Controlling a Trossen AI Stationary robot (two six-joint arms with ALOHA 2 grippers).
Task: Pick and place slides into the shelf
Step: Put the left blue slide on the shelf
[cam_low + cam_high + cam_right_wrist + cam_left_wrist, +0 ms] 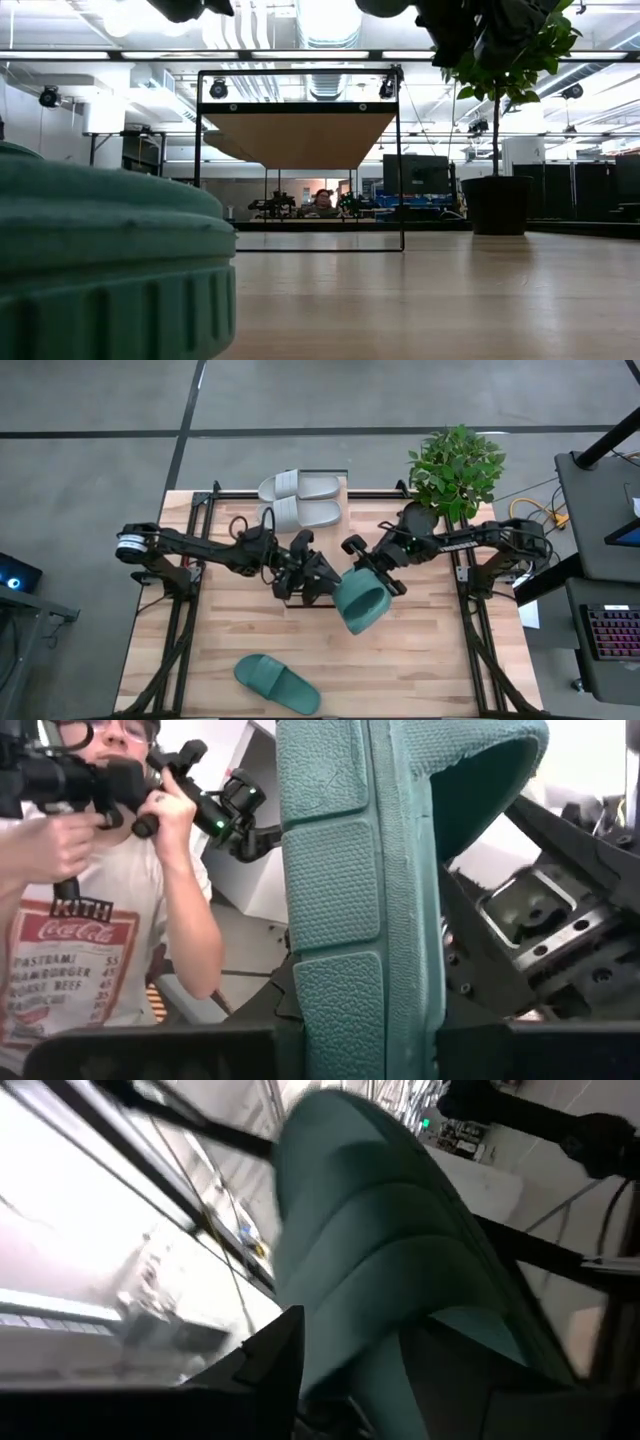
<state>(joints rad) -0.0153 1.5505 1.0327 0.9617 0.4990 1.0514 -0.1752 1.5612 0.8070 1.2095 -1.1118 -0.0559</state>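
Teal slide mid-air btwn both grippers, handoff over table centre

L to R in high view: left gripper (318, 582) sits just beside the raised teal slide (361, 603), fingers partway in around its edge; can't tell if it truly grips yet. Right gripper (372, 565) is clamped narrow on the same slide, sole tread facing its wrist cam. Second teal slide (277, 683) lies flat near the front edge, well apart. Two grey-white slides (298, 500) already rest on the shelf (345, 491) at the back, plant (455, 468) to the right. To do this well: I'd say don't let right release til left's hold is firm, keep slide level, then carry it back to the free shelf part beside the pale pair. Readable text: person's shirt (70, 970) in right wrist view shows "KITH", Coca-Cola script, "PASTRAMI", "ROAST BEEF"; rest too small.
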